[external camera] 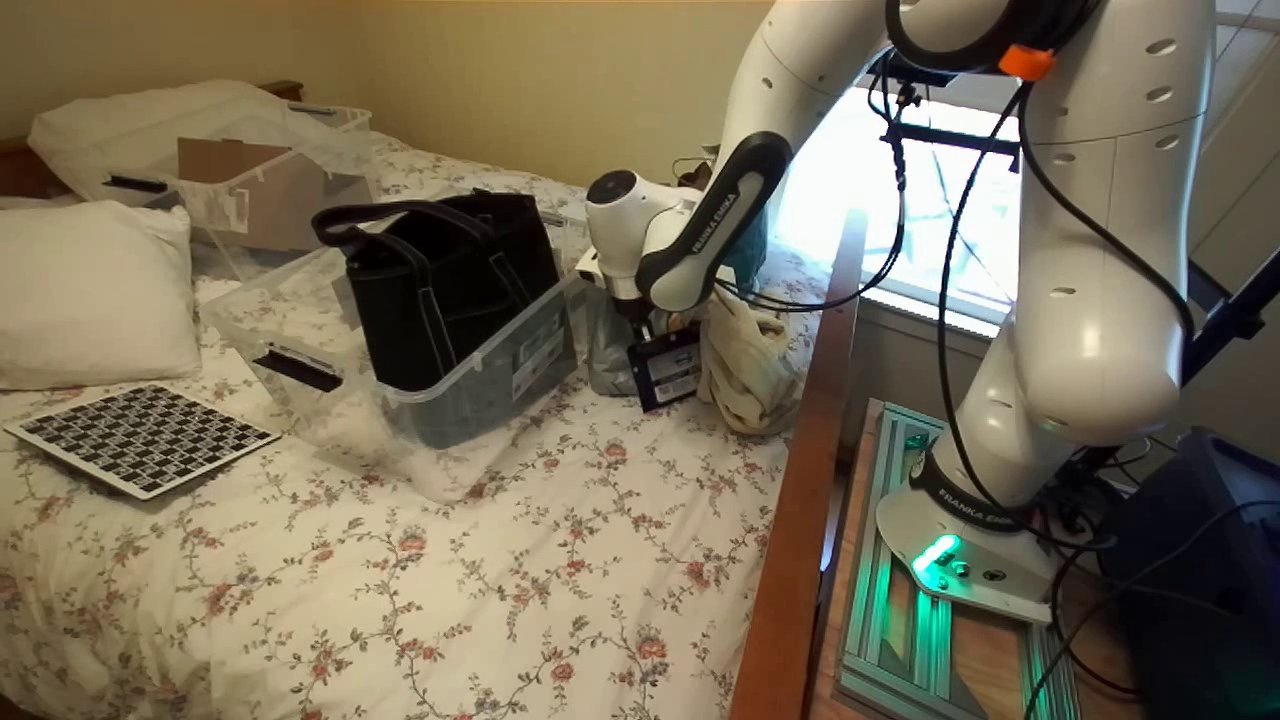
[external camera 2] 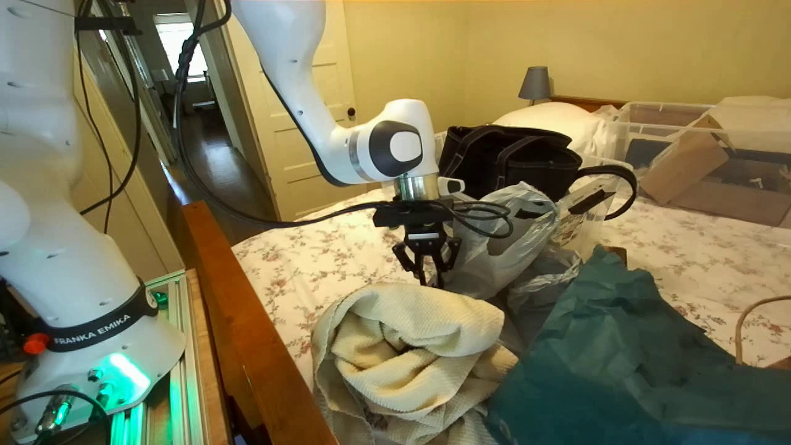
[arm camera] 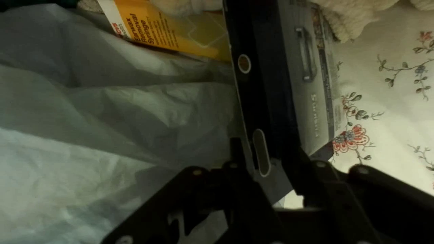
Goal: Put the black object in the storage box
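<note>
Black bag [external camera: 450, 290]: in the storage box [external camera: 480, 395], in an exterior view.
Forearm plate [external camera: 714, 222]: "FRANKA EMIKA".
Base band [external camera 2: 96, 329], in an exterior view: "FRANKA EMIKA".
Yellow carton [arm camera: 190, 34], wrist view: "CVS", "Earwax Removal".
Gripper [arm camera: 264, 149]: narrow, astride a dark box [arm camera: 283, 88]; grip unclear.

The arm [external camera: 1110, 250] arches up from its base [external camera: 965, 540], gripper [arm camera: 263, 151] pointing down well apart from that base, fingers [arm camera: 237, 162] parted.

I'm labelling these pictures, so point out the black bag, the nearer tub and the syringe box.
Black bag [external camera: 478, 308]: in an exterior view, on its long side.
Nearer tub [external camera: 488, 385]: in an exterior view, on its side wall.
Syringe box [arm camera: 176, 36]: in the wrist view, on its printed face.
</note>
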